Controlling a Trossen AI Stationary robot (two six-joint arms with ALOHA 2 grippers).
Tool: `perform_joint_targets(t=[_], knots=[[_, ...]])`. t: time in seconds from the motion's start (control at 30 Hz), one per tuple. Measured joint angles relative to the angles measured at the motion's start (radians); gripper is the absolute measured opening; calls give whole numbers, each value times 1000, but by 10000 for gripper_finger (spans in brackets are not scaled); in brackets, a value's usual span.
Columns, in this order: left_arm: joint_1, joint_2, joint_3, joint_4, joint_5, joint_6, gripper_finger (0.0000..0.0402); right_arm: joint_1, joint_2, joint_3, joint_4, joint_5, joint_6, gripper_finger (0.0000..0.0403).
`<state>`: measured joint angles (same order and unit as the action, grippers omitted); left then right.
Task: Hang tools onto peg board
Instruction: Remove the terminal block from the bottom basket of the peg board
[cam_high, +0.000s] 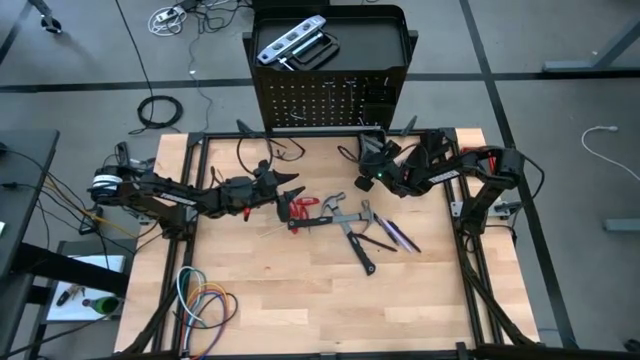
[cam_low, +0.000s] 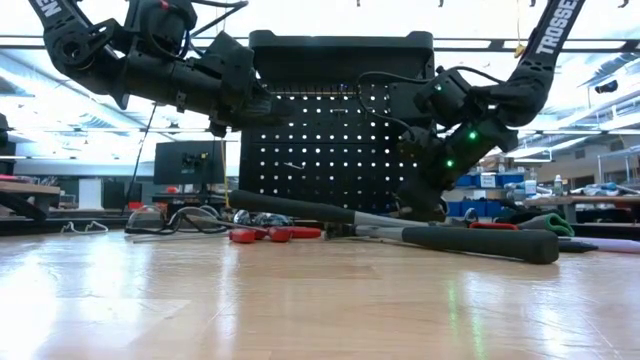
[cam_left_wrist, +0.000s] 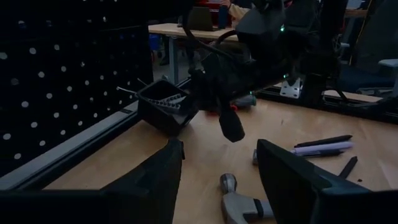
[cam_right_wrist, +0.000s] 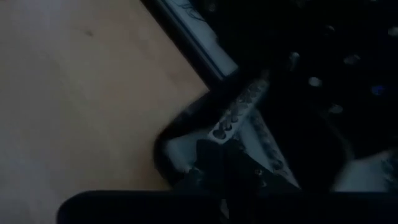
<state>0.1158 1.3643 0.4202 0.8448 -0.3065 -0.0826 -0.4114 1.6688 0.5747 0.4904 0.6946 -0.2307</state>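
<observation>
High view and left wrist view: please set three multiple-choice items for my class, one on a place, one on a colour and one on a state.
1. Where does the silver level lie?
A. in the black tray on top of the stand
B. on the wooden tabletop
C. on the floor

2. What colour are the handles of the pliers?
A. blue
B. red
C. yellow

3. How is the left arm's tool?
A. shut on a hammer
B. shut on a cable
C. open and empty

Answers:
1 A, the high view shows it in the tray.
2 B, the handles show red on the wood.
3 C, its fingers stand apart with nothing between them.
</observation>
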Motion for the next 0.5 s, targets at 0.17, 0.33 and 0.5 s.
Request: perform_joint_targets(t=[0.17,0.33,0.5], knots=[[0,0,0,-5,0,0,206,18,0,0,-8,153,45,52],[0,0,0,-6,0,0,206,37,0,3,6,298,47,90],[0,0,0,-6,0,0,206,46,-3,4,1,198,58,116]])
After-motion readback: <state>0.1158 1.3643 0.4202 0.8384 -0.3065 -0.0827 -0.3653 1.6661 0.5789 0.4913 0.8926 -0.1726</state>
